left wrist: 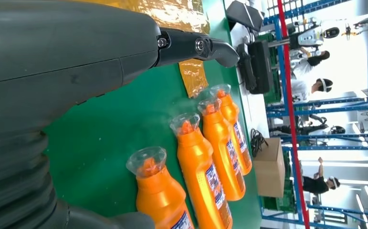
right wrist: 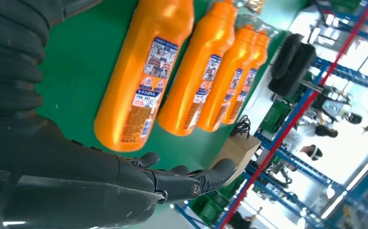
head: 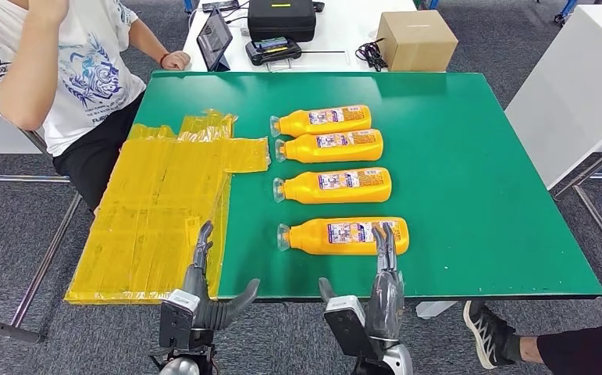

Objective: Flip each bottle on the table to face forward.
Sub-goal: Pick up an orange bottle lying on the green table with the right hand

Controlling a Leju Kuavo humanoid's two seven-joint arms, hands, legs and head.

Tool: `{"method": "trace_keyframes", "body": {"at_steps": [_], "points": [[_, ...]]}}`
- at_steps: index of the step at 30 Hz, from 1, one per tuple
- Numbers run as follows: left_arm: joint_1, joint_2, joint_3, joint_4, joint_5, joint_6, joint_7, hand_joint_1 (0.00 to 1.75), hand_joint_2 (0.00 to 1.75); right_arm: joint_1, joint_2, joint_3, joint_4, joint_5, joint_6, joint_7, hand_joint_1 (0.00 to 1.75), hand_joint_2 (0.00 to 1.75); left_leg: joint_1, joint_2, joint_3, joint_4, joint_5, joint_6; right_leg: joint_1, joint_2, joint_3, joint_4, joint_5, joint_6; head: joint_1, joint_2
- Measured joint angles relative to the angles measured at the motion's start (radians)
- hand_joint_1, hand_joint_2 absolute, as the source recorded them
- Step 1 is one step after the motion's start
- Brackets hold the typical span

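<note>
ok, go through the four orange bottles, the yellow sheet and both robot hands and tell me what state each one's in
Nearest orange plastic bottle: lying flat, label up, cap toward the sheet.
Second bottle: same.
Third bottle: same.
Farthest bottle: same.
Yellow plastic sheet: spread flat, wrinkled, on the green table.
Left hand: open, empty.
Right hand: open, empty, above the nearest bottle.

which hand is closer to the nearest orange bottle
Right. The right hand reaches over the table edge with its fingertips at the base end of the nearest orange bottle. The left hand is off to the cap side, over the yellow sheet, clearly apart.
</note>
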Motion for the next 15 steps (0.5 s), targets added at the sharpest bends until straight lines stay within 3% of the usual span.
{"method": "trace_keyframes", "body": {"at_steps": [6, 15], "points": [[-0.001, 0.000, 0.006, 0.000, 0.000, -0.020, -0.003, 0.00, 1.75, -0.053, -0.037, -0.045, -0.012, 0.162, 0.078, 0.108, 0.00, 1.75, 0.000, 0.000, 0.000, 0.000, 0.000, 0.000, 0.000, 0.000, 0.000, 0.000, 0.000, 0.000, 0.000, 0.000], [-0.006, 0.000, 0.016, 0.013, -0.021, -0.043, 0.006, 0.00, 1.75, -0.121, -0.072, -0.066, 0.004, 0.212, 0.252, 0.234, 0.00, 1.75, 0.000, 0.000, 0.000, 0.000, 0.000, 0.000, 0.000, 0.000, 0.000, 0.000, 0.000, 0.000, 0.000, 0.000]]}}
